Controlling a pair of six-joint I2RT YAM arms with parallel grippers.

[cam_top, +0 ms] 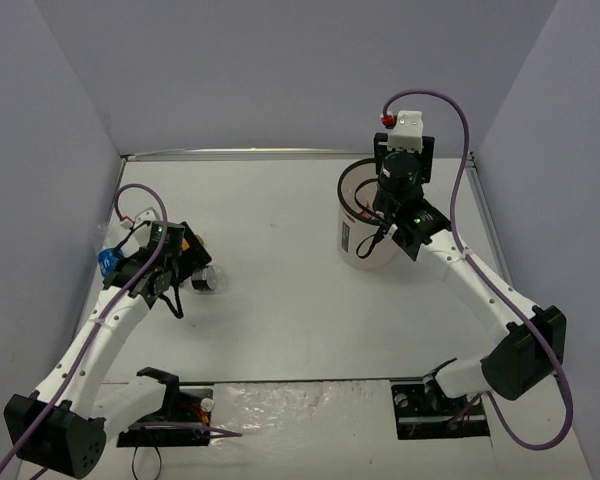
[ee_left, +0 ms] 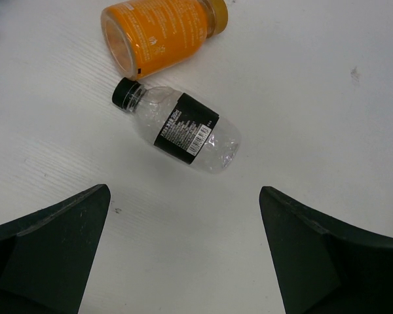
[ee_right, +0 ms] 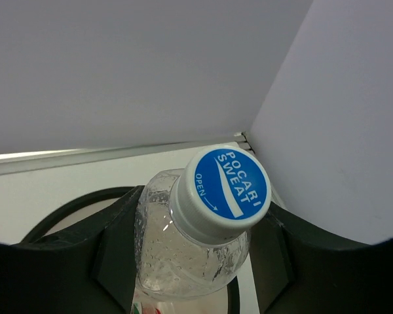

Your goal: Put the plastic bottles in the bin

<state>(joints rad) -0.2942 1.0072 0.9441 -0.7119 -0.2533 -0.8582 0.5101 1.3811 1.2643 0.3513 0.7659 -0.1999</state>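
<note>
Operator: Bottles are lying where, just now?

Observer: Three are lying on the desk (cam_top: 280, 320) near its left edge: the orange bottle (ee_left: 160, 33) and, just beside it, the black-labelled bottle (ee_left: 183, 131), plus a clear blue-labelled one. The left pincer (ee_left: 183, 193) is hovering above them with its jaws spread wide, gripping nothing. The black-labelled one is sitting roughly between the two fingers, so I am reading this as lining up for that pick.

Operator: And what is the right arm doing?

Observer: The right pincer (ee_right: 196, 252) is clamping a clear bottle (ee_right: 183, 261) at its shoulder, jaws part-closed around it, the blue cap (ee_right: 226, 190) pointing back at the wrist camera. It is holding the bottle over the bin (cam_top: 358, 245), which is standing towards the desk's far right corner. The bin's black rim (ee_right: 65, 216) is showing below the fingers, so the bottle is hanging over the mouth and not outside it. I am expecting a release next, though nothing is dropping yet.
</note>
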